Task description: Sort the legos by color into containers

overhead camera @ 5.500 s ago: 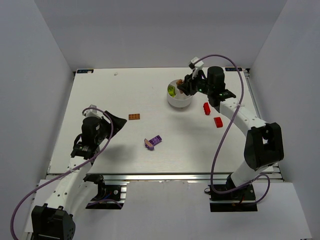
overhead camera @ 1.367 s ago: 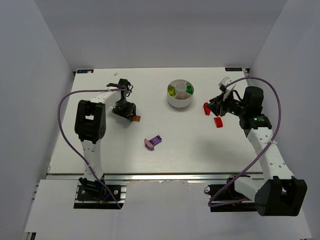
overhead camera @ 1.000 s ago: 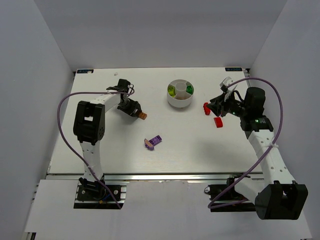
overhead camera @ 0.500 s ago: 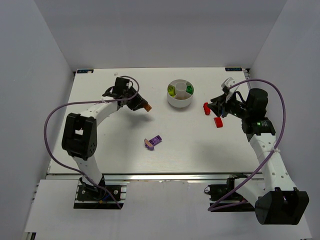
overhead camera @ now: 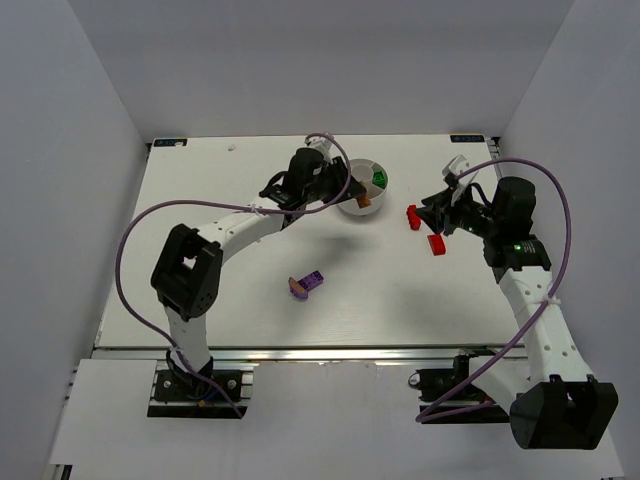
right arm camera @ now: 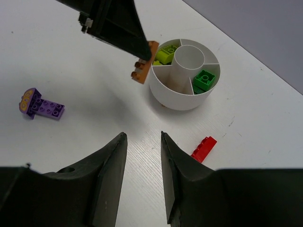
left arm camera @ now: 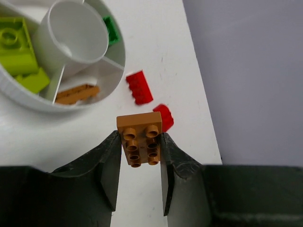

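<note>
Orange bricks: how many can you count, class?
2. One orange brick in the left claw; the other orange brick in a white dish wedge. More may be hidden.

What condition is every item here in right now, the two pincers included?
left pincer, shut on the held orange brick.
held orange brick, lifted, not in any wedge.
right pincer, open, empty.
white dish, upright; centre well empty.
yellow-green bricks, in one wedge.
dark green brick, in another wedge.
second orange brick, flat in a third wedge.
red bricks, two, loose on the table.
purple brick, loose on the table.
</note>
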### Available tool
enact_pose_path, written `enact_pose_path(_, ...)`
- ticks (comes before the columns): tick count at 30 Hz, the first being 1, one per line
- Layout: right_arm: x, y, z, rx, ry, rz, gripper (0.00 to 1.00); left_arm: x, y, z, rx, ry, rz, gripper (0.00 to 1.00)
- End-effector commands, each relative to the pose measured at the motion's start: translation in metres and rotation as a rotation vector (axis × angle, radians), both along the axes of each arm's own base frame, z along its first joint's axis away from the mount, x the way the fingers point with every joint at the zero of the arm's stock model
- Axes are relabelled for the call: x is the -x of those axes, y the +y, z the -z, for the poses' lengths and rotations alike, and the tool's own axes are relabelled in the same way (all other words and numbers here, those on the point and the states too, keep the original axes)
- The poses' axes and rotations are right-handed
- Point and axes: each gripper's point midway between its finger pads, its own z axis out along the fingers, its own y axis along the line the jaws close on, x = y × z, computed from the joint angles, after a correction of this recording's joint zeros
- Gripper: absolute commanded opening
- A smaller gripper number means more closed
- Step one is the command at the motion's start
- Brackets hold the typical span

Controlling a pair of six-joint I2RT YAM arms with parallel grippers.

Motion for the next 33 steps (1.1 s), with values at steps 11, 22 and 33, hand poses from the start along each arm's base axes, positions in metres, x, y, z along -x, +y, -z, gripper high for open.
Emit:
enact_pose_path(11,0.002,-0.003,-0.017,0.010,-0.061,0.011,0.40,-0.071,-0.027,-0.022,-0.086,-0.270,-0.146,0.00)
enact_pose_path(22,0.001,-0.004,-0.018,0.010,-0.064,0.011,0.41,-0.084,-0.008,0.010,-0.195,-0.274,-0.246,0.00)
enact_pose_path(33,0.003,-0.004,-0.020,0.015,-0.072,0.006,0.41,-0.083,-0.013,0.022,-0.211,-0.268,-0.247,0.26)
